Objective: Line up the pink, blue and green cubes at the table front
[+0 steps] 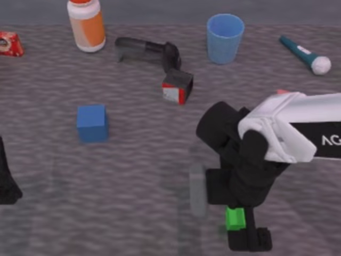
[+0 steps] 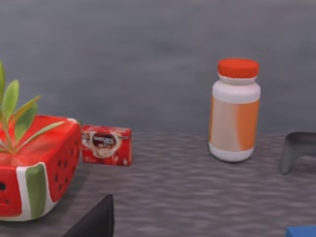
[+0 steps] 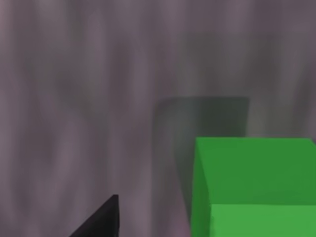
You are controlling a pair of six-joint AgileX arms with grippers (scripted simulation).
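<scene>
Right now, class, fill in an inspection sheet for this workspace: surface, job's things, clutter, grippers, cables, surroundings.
Surface: grey-purple mottled table.
Job's things: blue cube on the table's left half; green cube near the front, at the right gripper; pink cube mostly hidden, only a pink sliver shows by the right arm.
Clutter: orange-capped bottle, blue cup, small red, white and black box, dark curved object, teal tool, red packet, watermelon planter.
Grippers: right gripper open by the green cube; left gripper parked at the left edge.
Cables: nothing seen.
Surroundings: plain grey backdrop.
</scene>
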